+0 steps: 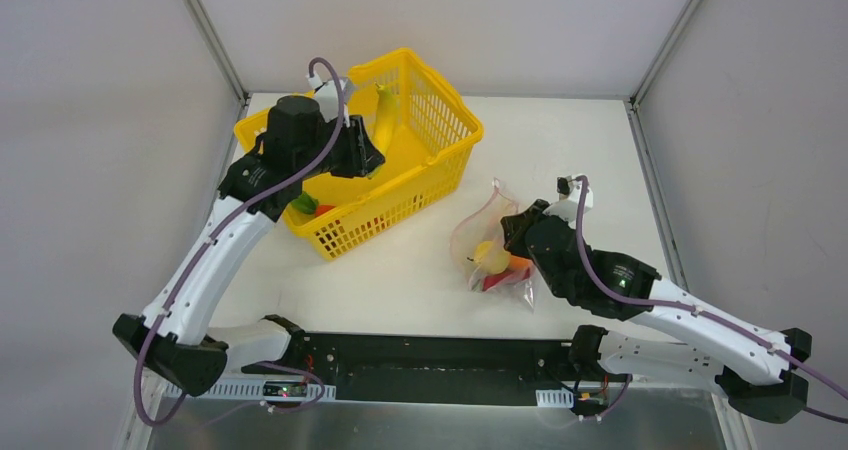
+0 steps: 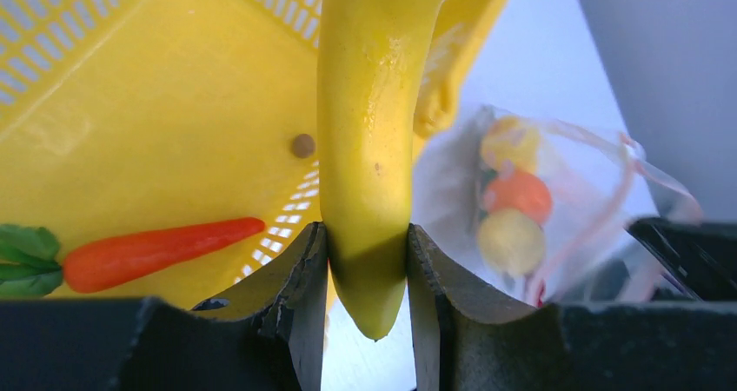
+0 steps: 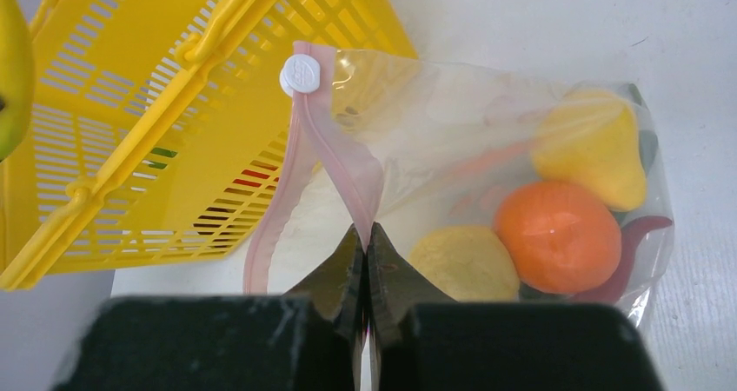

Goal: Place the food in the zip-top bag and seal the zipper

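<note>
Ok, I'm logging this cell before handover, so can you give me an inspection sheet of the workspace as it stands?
Surface: white table, no spills seen.
Job's things: zip-top bag open, zipper unsealed, holding an orange fruit, a lemon and more; banana held above the basket; long orange-red piece lies in the basket.
Clutter: yellow basket.
Grippers: left gripper shut on the banana; right gripper shut on the bag's zipper edge.
Cables: purple cables run along both arms, no snag seen.
Surroundings: grey walls, metal frame posts.
</note>
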